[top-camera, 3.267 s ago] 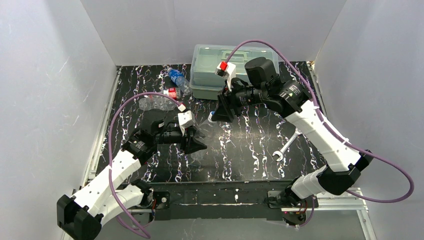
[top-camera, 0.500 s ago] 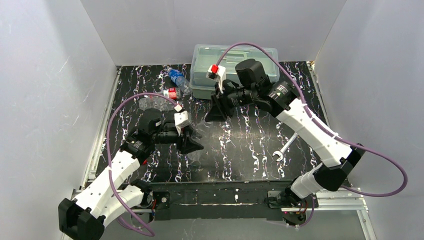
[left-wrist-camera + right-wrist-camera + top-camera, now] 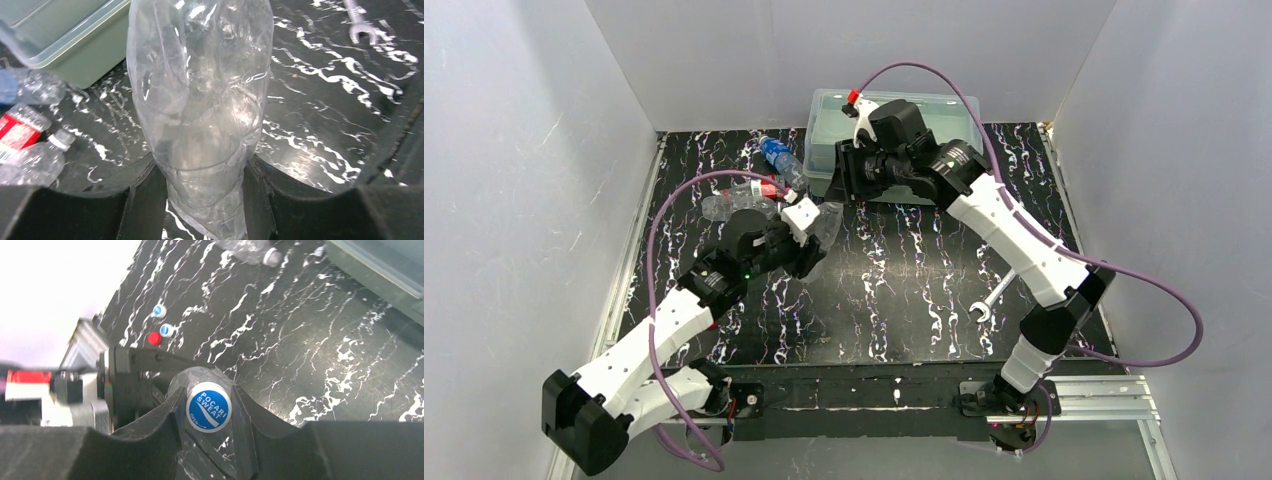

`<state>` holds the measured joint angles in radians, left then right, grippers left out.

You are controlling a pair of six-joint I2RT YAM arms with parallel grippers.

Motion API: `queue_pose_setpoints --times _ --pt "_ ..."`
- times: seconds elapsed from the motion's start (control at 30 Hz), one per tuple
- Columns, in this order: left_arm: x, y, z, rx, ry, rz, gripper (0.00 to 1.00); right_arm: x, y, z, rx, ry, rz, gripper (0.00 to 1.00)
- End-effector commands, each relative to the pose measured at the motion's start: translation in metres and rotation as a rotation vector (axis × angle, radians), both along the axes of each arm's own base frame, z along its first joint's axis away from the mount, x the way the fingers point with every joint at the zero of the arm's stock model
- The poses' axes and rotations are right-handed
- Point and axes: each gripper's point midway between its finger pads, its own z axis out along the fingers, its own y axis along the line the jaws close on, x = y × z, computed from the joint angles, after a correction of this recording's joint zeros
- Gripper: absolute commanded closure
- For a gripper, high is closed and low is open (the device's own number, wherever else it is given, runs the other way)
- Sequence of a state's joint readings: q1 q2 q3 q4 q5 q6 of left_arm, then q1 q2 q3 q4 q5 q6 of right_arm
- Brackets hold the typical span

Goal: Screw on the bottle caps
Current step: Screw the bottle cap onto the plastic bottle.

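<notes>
Now the left gripper (image 3: pixel 810 244) clamps the plain bottle (image 3: pixel 200 100) low on its body, neck pointing toward the box (image 3: pixel 824 140). The right gripper (image 3: pixel 844 185) pinches the blue cap (image 3: pixel 208 406) at the bottle's mouth. A red cap (image 3: pixel 154 338) and two blue-white caps (image 3: pixel 166 330) lie loose on the table (image 3: pixel 904 290). The red-label bottle (image 3: pixel 15 135) and blue-label bottle (image 3: pixel 776 153) lie near the box.

The plain bottle (image 3: pixel 200 100), clear and crumpled, is clamped at its base by the left gripper (image 3: pixel 202 200) and tilts, neck toward 1 o'clock. A blue cap (image 3: pixel 208 406) sits on its mouth, pinched by the right gripper (image 3: pixel 207 415). The red-label bottle (image 3: pixel 767 186) and the blue-label bottle (image 3: pixel 776 155) lie on their sides at 11 o'clock. Two blue-and-white caps (image 3: pixel 159 310) and a red cap (image 3: pixel 154 338) lie loose together.
</notes>
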<state>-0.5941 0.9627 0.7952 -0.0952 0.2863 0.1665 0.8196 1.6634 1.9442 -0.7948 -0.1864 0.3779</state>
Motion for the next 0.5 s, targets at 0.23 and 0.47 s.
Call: queue_pose_setpoints --times 0.23,0.47 --pt "0.043 0.004 0.048 -0.018 -0.186 0.185 1.0 -0.005 0.007 0.004 -0.014 0.031 -0.183 0.72" --pt "0.007 0.007 0.012 0.021 -0.07 0.064 1.0 -0.002 -0.017 0.057 0.093 -0.138 -0.158 0.06"
